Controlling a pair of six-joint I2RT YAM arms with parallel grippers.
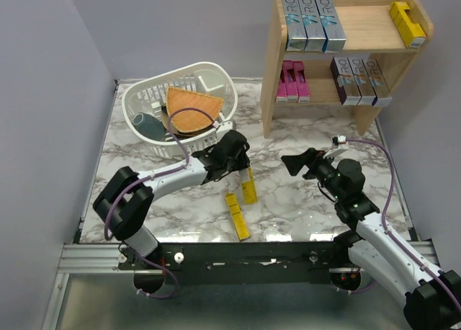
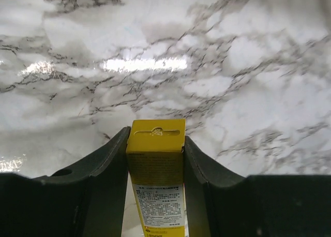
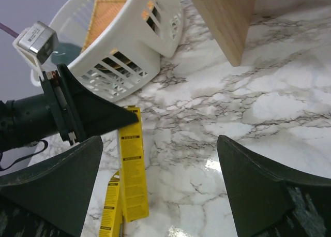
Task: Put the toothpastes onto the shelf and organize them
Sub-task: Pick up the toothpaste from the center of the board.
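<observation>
My left gripper is shut on a yellow toothpaste carton; in the left wrist view the carton sits between both fingers, and in the right wrist view it hangs tilted just above the table. A second yellow carton lies on the marble beside it. My right gripper is open and empty, right of the held carton. The wooden shelf stands at the back right, holding blue-silver cartons and a yellow carton on top, magenta cartons and purple-silver cartons below.
A white slotted basket at the back left holds an orange wedge and a grey item. The basket and the shelf's side panel also show in the right wrist view. Walls close in on both sides.
</observation>
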